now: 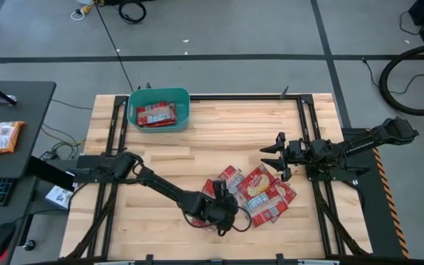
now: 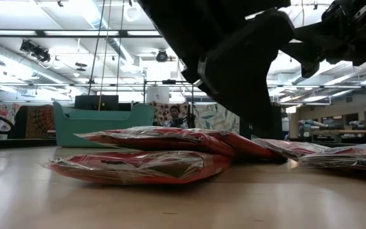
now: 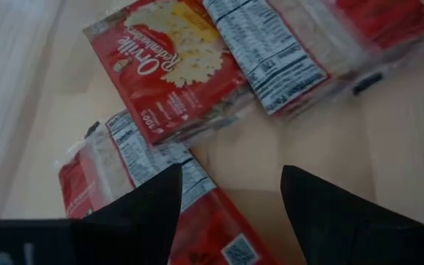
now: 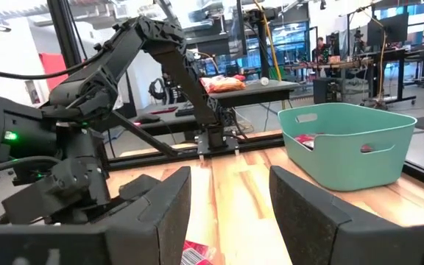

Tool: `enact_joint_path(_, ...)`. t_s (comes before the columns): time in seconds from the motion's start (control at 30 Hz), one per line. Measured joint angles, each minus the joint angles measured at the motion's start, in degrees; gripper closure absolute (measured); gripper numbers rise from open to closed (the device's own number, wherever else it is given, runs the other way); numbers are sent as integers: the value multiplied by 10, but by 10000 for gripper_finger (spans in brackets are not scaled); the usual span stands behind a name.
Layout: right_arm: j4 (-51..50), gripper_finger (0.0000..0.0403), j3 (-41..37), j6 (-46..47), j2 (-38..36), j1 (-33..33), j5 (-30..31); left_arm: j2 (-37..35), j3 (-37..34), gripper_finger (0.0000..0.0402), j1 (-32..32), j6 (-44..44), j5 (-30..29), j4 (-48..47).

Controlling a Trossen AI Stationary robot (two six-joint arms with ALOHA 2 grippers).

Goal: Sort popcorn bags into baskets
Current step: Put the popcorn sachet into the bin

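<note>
While your left pincer [image 1: 227, 213] hangs partly open over the pile at lower centre of the high view, you see popcorn bags [image 1: 256, 190]: flat red packets with white label bands and a yellowish popcorn picture, overlapping on the bench [image 1: 219, 140]. Right pincer [image 1: 277, 156] waits open beside them. Farther off, upper left, the teal basket [image 1: 184, 110] holds more red packets [image 1: 156, 114].

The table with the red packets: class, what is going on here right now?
A two-armed robot is sorting popcorn bags into a teal basket at the table's far left corner, where a few bags already lie. The left gripper hangs with open jaws over the near edge of the loose pile, holding nothing. The right gripper waits beside the pile, jaws open and empty.
</note>
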Motion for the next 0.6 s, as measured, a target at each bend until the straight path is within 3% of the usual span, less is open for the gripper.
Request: enact_joint_path(0.6, -7, 214, 0, 21, 0, 0, -14, 3, 1, 166, 2, 8, -3, -187)
